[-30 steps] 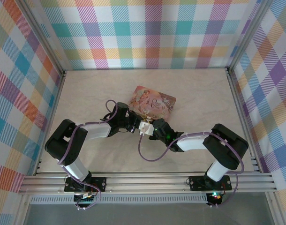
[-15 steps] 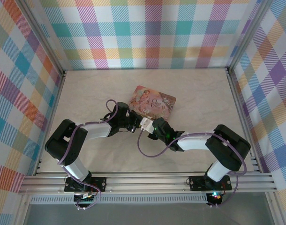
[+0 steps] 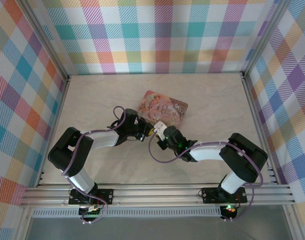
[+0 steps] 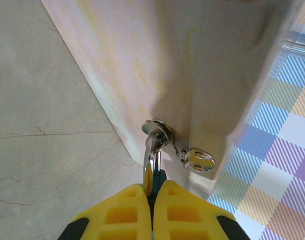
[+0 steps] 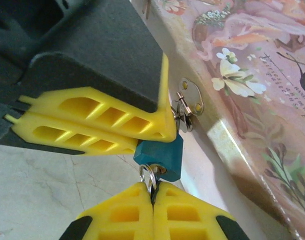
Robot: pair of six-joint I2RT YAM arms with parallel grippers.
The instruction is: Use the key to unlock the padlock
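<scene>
As you look from above, left gripper (image 3: 147,131) and right gripper (image 3: 156,134) meet at tin box (image 3: 165,111) near edge.
Left wrist: jaws clamped on padlock (image 4: 151,150), hanging from hasp (image 4: 197,159).
Right wrist: key (image 5: 150,179) pinched tight, at blue body's lower end.

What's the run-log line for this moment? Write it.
left tool: shut on small blue-bodied padlock | right tool: shut on tiny metal key at padlock's base | silvery shackle: through hasp of pink tin box

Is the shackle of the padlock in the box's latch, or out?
In: the shackle of the padlock hooks through the latch on the tin box.
</scene>
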